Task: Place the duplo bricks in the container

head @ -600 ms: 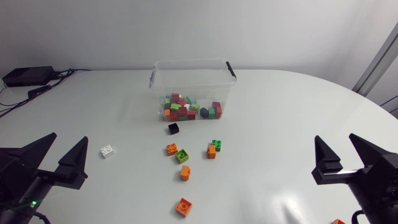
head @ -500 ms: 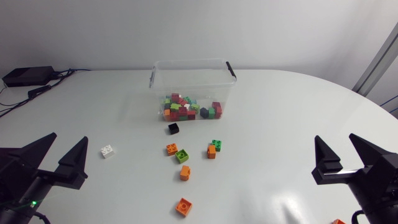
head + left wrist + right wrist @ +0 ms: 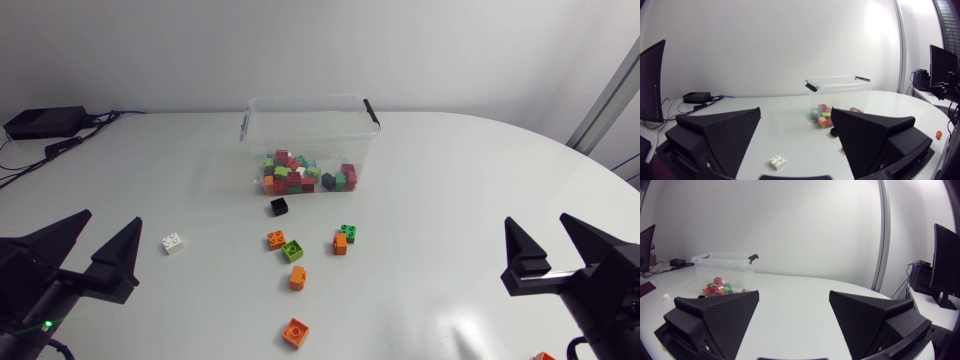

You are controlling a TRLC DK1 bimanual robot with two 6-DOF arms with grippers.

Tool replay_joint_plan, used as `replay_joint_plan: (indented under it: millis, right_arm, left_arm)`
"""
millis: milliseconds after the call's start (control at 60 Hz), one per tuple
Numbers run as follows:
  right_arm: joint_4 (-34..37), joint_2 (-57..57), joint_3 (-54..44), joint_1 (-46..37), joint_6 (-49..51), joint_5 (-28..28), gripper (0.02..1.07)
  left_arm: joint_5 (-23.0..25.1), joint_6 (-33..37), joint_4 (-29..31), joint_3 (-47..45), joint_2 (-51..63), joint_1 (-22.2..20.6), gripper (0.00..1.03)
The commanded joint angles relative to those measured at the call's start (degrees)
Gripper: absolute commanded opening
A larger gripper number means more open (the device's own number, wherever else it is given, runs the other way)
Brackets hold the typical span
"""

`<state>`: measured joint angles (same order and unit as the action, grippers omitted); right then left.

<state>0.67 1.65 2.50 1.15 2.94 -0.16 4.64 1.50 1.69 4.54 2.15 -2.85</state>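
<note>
**Item one:** clear plastic container with black handle clips [image 3: 310, 130], lid off, at the far middle of the white worktop [image 3: 450, 170]. Its floor was covered by a heap of red, green and orange bricks [image 3: 305, 175].

**Item two:** loose bricks on the worktop in front of it.
- A small black brick [image 3: 279, 206] lay nearest the container wall.
- An orange square brick [image 3: 276, 239] and a lime-green brick [image 3: 293, 251] lay close together.
- A dark green brick [image 3: 348, 233] lay against a small orange brick [image 3: 340, 244].
- An upright orange brick [image 3: 298, 278] stood nearer the front.
- A flat orange brick [image 3: 295, 332] lay nearer still to the front edge.
- A white studded brick [image 3: 173, 243] lay apart, off to the left.

**Item three:** left hand [image 3: 112, 220], fingers spread wide and holding nothing, low at the left side, with the white studded brick just ahead of it. The right hand [image 3: 537, 222] was likewise spread and empty at the right side, with an orange-red brick close by it.

**Risks, as I judged them:**
- The fingers looked broad and the middle bricks sat tight together, so closing on one could shove or drag its neighbour.
- A pinch across the studs might let a smooth brick squirt out.
- A release too low or too near the wall could nudge the light container or drop a brick outside it.
</note>
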Motion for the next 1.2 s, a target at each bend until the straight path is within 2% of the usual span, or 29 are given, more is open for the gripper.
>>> replay_joint_plan:
  millis: [0,200,267,333,450,633,733,817,950,1067,1183]
  right_arm:
    - [-0.2,3.6,3.7,0.5,-1.4,0.0,1.03]
    - [-1.5,15.7,10.4,0.5,-2.2,0.2,1.02]
    - [-1.5,20.9,13.5,0.4,-3.1,0.5,1.02]
    - [-0.5,25.2,16.0,0.2,-3.2,0.9,1.02]
    - [1.9,29.9,19.4,-0.3,-3.3,1.6,1.02]
    - [13.7,37.8,27.3,-1.1,-2.6,2.5,1.02]
    - [19.5,43.1,31.9,-2.6,-1.4,2.2,1.02]
    - [22.4,45.1,34.3,-3.2,0.2,1.9,1.02]
    - [27.9,47.4,37.8,-3.2,4.2,0.7,1.02]
    - [32.9,50.4,40.7,-3.9,6.8,0.3,1.02]
    - [37.9,52.5,43.2,-4.1,11.0,0.3,1.02]
  left_arm:
    - [0.6,0.2,0.0,5.3,5.5,-0.8,0.97]
    - [0.6,0.4,0.4,14.8,24.3,-1.0,0.96]
    - [0.5,2.3,3.4,20.0,33.5,-0.5,0.91]
    - [0.5,6.1,7.9,25.3,41.5,0.0,0.91]
    - [0.5,6.4,11.8,30.5,50.4,0.3,0.86]
    - [0.6,12.5,16.0,34.7,59.3,0.1,0.86]
    - [0.6,23.8,19.3,37.4,64.9,0.0,0.86]
    - [0.5,27.9,21.4,39.1,68.4,0.2,0.87]
    - [1.1,33.7,23.7,43.3,77.4,3.2,0.87]
    - [4.8,38.7,27.3,47.1,84.4,6.5,0.87]
    - [5.1,41.9,27.4,48.4,87.9,7.9,0.87]
